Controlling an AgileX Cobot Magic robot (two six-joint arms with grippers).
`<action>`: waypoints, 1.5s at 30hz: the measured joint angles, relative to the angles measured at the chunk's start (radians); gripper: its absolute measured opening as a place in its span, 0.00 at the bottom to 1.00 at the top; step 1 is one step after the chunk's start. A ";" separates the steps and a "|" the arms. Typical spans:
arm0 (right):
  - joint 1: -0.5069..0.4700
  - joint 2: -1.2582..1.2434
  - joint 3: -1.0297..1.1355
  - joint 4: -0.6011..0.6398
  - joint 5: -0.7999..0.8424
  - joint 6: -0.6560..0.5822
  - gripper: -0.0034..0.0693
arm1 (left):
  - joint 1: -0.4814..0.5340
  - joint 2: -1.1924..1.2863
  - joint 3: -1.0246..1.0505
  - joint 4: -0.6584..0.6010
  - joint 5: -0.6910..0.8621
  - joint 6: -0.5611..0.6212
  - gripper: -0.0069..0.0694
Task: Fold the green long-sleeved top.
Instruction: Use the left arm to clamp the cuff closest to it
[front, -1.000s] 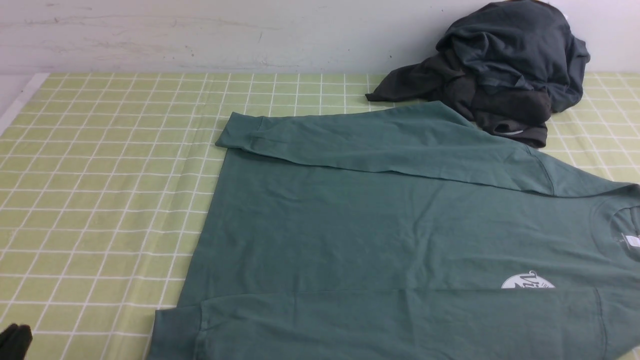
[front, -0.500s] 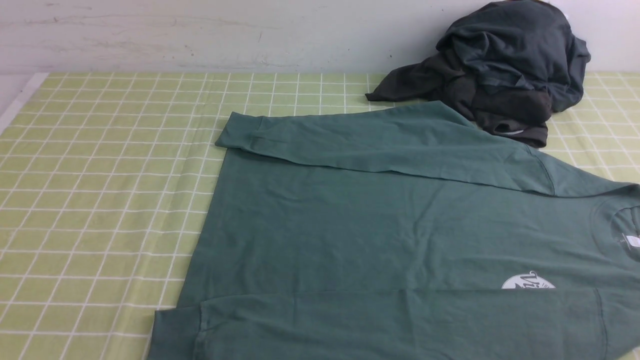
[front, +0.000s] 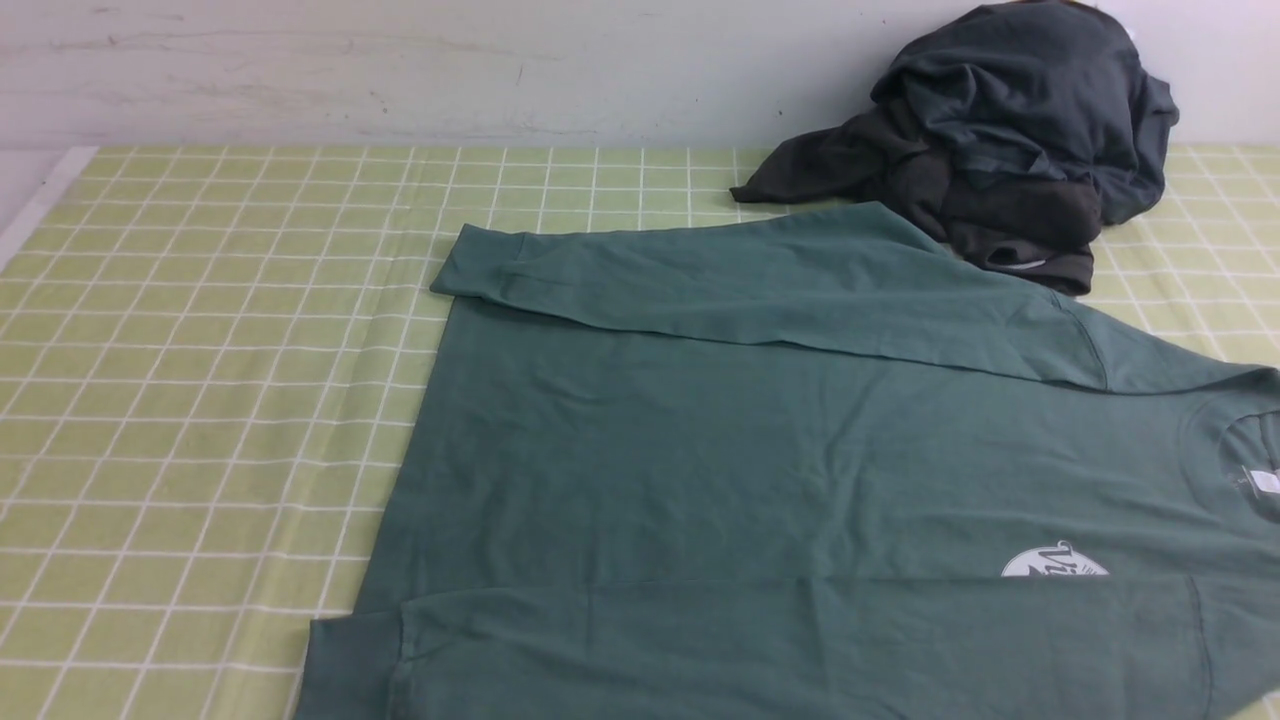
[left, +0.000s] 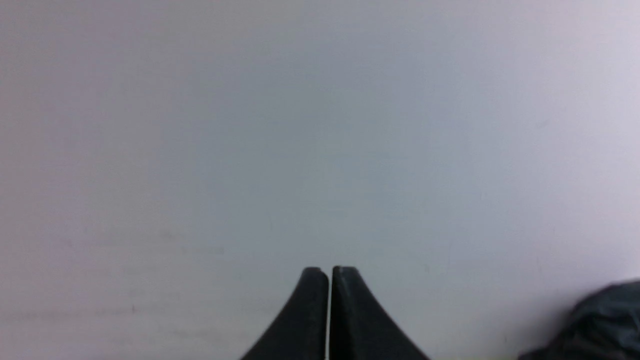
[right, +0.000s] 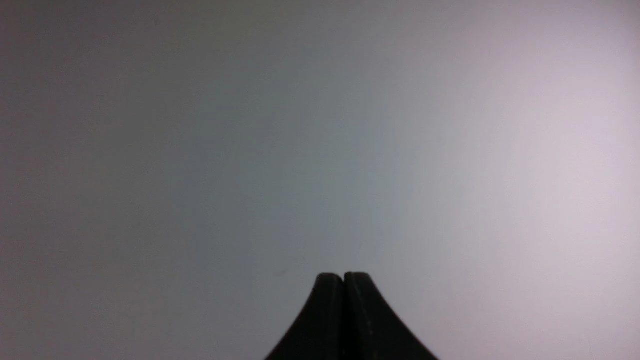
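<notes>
Gone from front view's near-left corner: left gripper (left: 329, 272), pinched closed, empty, facing pale wall (left: 320, 125). Same for right gripper (right: 343, 277). Ahead, below both, untouched: muted teal-green cotton long-sleeved top (front: 780, 470), flat on yellow-green checked tablecloth (front: 200, 400), sleeves laid across body. Likely repositioning before next fold.

Lit softly and evenly from overhead in the front view, colours flat and muted. Casts only thin, faint shadows along the folded sleeve of the green top (front: 760, 450) and under the dark heap of clothes (front: 1010, 130) near the far right corner of the table (front: 200, 400). Reads sharp across the table, grid lines crisp, with slight grain. Turns hazy and out of focus in both wrist views: wall (left: 320, 125) blurred to smooth grey, tinted pinkish and brighter toward the right edge.
</notes>
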 joint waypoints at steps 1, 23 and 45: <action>0.000 0.069 -0.020 -0.024 0.110 -0.002 0.03 | 0.000 0.061 -0.003 -0.013 0.078 -0.020 0.09; 0.180 0.615 -0.026 0.574 0.824 -0.626 0.03 | 0.000 0.918 -0.014 -0.690 0.497 0.659 0.39; 0.191 0.618 -0.026 0.616 0.813 -0.667 0.03 | 0.002 1.132 -0.123 -0.696 0.472 0.602 0.14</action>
